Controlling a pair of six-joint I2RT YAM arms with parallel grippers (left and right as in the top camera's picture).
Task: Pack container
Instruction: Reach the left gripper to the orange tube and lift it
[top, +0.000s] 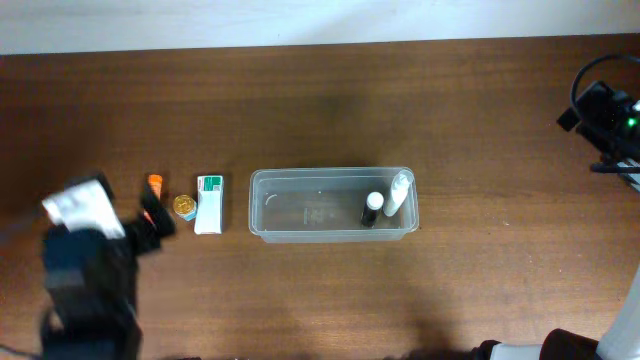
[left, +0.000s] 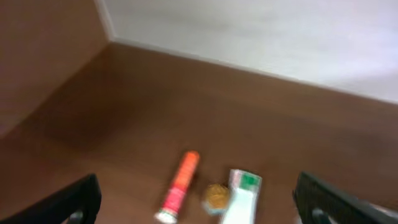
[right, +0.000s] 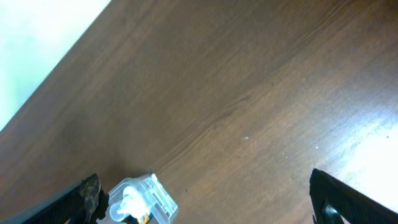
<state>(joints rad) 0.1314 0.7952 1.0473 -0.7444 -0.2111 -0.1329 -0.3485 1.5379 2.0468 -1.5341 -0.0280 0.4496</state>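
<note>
Left claw (top: 152, 224) spread, well left of container (top: 333, 232).

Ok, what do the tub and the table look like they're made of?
The tub looks like clear, smooth plastic: the brown table shows through its walls and floor. The table looks like dark wood or a wood-look veneer, satin finish: fine grain lines run across it, with soft glare.

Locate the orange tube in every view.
Overhead: orange tube at the left, leftmost in the row of small things.
Left wrist: bottom centre, lying slantwise.
Right wrist: not in it.
Landmark: the white-and-green box, to the tube's right in both views that show it.
</note>
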